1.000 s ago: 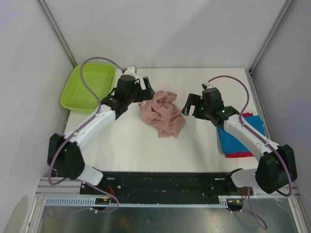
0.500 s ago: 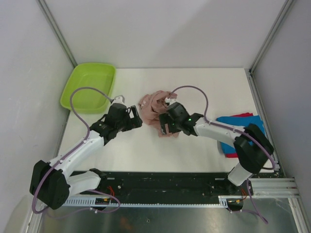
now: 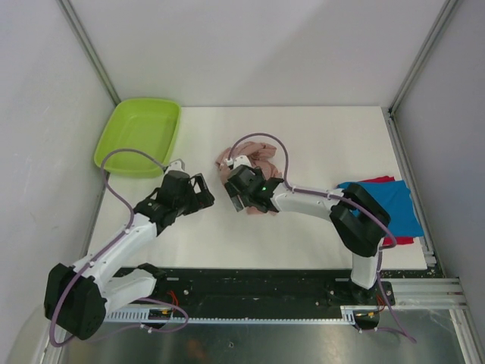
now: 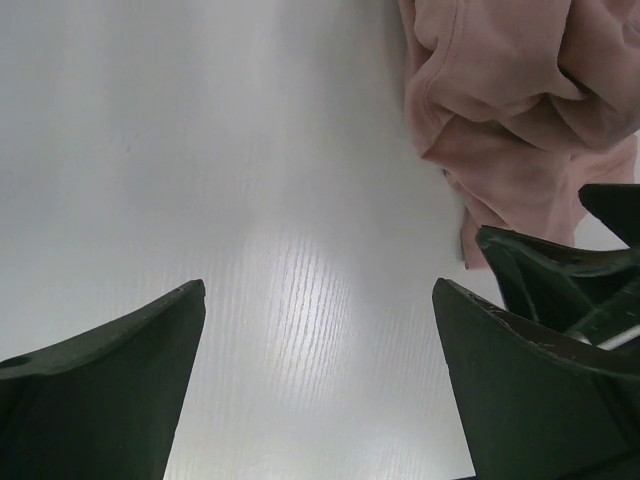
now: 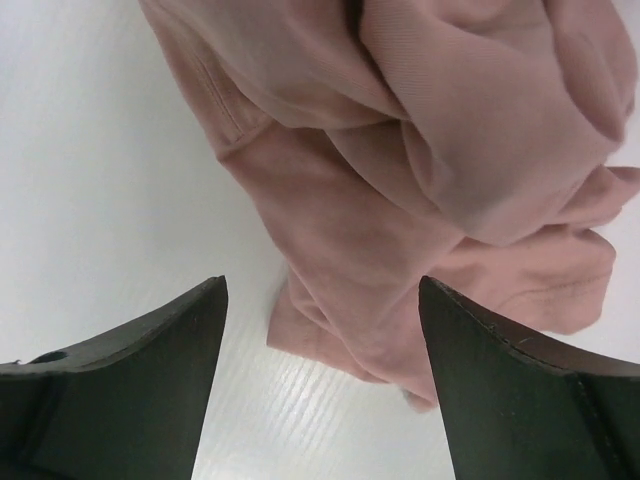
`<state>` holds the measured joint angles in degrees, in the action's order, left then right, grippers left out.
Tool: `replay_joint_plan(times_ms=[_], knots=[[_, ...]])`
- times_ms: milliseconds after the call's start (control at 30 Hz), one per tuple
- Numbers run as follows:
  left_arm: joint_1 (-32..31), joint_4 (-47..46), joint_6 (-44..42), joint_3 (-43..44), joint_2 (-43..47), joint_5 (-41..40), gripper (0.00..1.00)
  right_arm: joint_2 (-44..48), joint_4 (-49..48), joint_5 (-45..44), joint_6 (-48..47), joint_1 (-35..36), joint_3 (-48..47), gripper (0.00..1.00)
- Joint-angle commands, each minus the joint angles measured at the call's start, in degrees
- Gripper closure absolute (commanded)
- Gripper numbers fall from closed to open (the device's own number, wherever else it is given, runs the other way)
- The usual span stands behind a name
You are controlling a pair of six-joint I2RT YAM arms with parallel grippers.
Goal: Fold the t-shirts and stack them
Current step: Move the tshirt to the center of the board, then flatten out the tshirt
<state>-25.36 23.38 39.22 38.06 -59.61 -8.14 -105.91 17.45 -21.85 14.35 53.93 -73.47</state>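
A dusty pink t-shirt (image 3: pixel 256 159) lies crumpled at the middle of the white table. My right gripper (image 3: pixel 241 196) hangs over its near edge and hides part of it. In the right wrist view the right gripper (image 5: pixel 322 285) is open, and the pink t-shirt's (image 5: pixel 440 150) loose corner lies between its fingers without touching them. My left gripper (image 3: pixel 201 191) is open to the left of the shirt. The left wrist view shows the left gripper (image 4: pixel 318 290) with only bare table between its fingers and the pink t-shirt (image 4: pixel 510 110) at upper right. A folded blue t-shirt (image 3: pixel 390 205) lies on a red one (image 3: pixel 402 240) at the right.
A lime-green tub (image 3: pixel 140 136) stands at the table's far left corner. Grey walls and metal posts close in the table on three sides. The right gripper's dark body (image 4: pixel 590 270) shows close by in the left wrist view.
My right arm has swung left from beside the shirt to its near edge, its jaws narrowing a little. My left arm has drawn back toward me, away from the shirt's far left side.
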Motion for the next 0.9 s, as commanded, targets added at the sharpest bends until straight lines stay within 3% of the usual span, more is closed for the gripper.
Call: replay_joint_plan(times_ms=[0, 433, 667, 867], knots=[[1.25, -0.07, 1.21, -0.56, 2.56, 1.1, 0.01, -3.26, 0.46, -4.14, -3.11, 0.5, -3.99, 0.19], [2.82, 0.62, 1.12, -1.96, 4.19, 2.39, 0.01, -8.33, 1.61, -5.62, -4.47, 0.55, -10.17, 0.29], [2.95, 0.7, 1.08, -2.39, 4.69, 2.81, 0.01, -11.45, 4.21, -4.39, -3.32, 0.0, -14.16, 0.57], [2.93, 0.69, 1.1, -2.97, 4.77, 3.12, 0.01, -11.34, 4.62, -1.89, -2.97, -0.07, -13.99, 0.49]])
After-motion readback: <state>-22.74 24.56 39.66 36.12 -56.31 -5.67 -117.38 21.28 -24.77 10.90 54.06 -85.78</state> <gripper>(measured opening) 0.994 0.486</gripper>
